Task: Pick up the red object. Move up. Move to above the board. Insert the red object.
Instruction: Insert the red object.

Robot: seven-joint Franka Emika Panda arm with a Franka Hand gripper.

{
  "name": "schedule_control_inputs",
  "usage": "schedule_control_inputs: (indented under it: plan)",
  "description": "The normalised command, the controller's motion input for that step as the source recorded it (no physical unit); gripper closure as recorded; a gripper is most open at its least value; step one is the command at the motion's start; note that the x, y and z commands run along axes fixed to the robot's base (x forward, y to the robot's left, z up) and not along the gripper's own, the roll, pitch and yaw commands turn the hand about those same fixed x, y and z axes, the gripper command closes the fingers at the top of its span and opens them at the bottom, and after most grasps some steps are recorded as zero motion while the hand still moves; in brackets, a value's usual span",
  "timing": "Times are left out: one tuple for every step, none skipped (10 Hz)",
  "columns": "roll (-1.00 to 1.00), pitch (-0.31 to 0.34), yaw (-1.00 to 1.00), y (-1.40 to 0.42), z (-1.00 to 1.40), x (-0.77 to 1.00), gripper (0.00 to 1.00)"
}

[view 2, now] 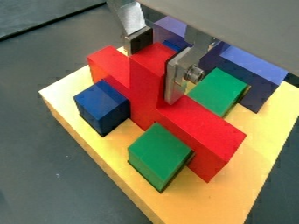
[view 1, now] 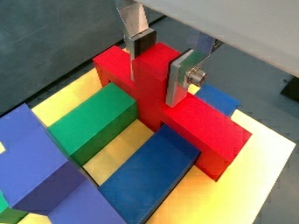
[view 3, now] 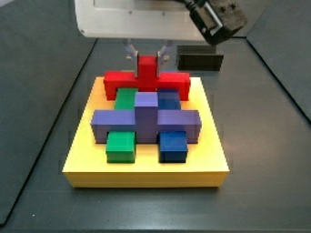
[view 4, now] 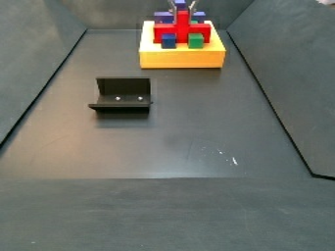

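The red object (view 1: 193,122) (view 2: 198,131) lies on the yellow board (view 1: 268,162) (view 2: 65,103) with its wide bar higher than the neighbouring blocks and its central stub pointing up. My gripper (view 1: 158,61) (view 2: 158,57) is shut on that stub, one silver finger flat against each side. In both side views the red object (view 3: 122,84) (view 4: 167,37) sits at one edge of the board (view 3: 145,168) (view 4: 183,57), directly under the gripper (view 3: 147,50).
A purple cross block (view 3: 145,116) stands toward the board's end opposite the red object, with a green block (view 3: 120,146) and a blue block (view 3: 174,146) beside it. Green (view 1: 100,118) and blue (view 1: 152,166) blocks flank the red bar. The dark fixture (view 4: 121,95) stands on the floor away from the board.
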Motion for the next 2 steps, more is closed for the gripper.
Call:
schedule_control_inputs:
  plan:
    - [-0.09,0.0,-0.02,0.0,-0.41,0.0,1.0]
    - [0.0,0.0,0.0,0.0,0.0,0.0,1.0]
